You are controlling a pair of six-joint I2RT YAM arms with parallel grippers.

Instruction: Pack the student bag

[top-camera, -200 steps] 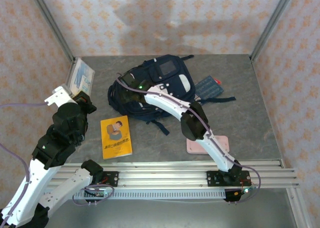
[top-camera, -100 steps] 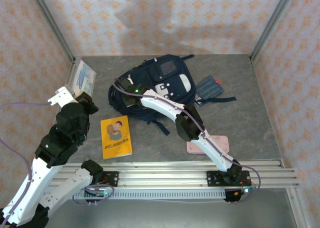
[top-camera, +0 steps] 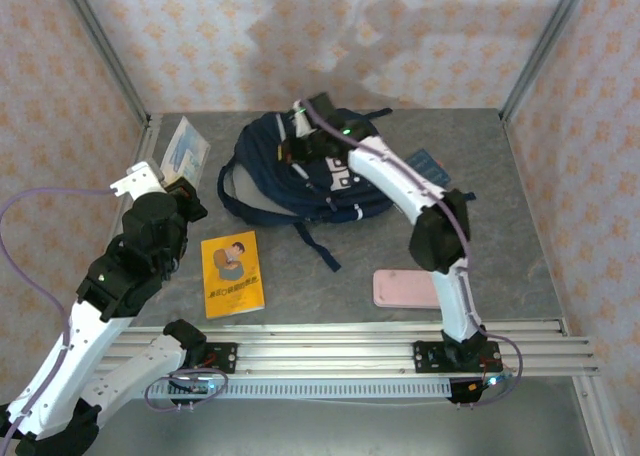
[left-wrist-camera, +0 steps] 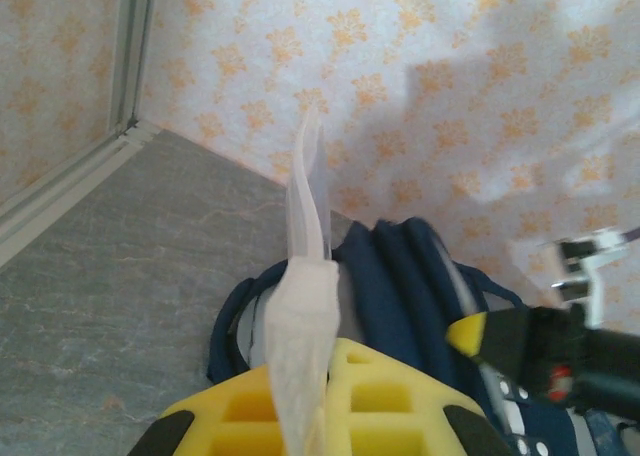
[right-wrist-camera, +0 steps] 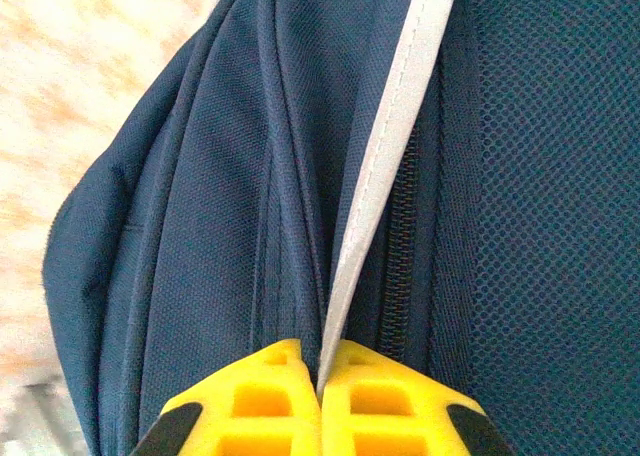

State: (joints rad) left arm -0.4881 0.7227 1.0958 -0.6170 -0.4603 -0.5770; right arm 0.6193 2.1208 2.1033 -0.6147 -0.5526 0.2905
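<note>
Viewed from above and behind the arms, the student bag sits at the far centre of the grey worktop, close to the patterned back wall, with one dark strap trailing toward the near edge. Reaching over the top of the bag, the right pincer has its yellow fingers pressed fully together on the bag's white trim stripe. The stripe runs up from between them beside a zip line, with navy fabric on both sides. At the left side of the worktop, clear of the bag, the left pincer is closed on a thin, clear-wrapped packet, which stands on edge and rises out of the fingers. Lying loose on the worktop are a yellow book, near the left arm and just in front of the bag; a pink flat case, near the right arm's base; and a blue flat item, partly hidden behind the right arm at the bag's right. An aluminium rail carrying both arm bases spans the near edge.
</note>
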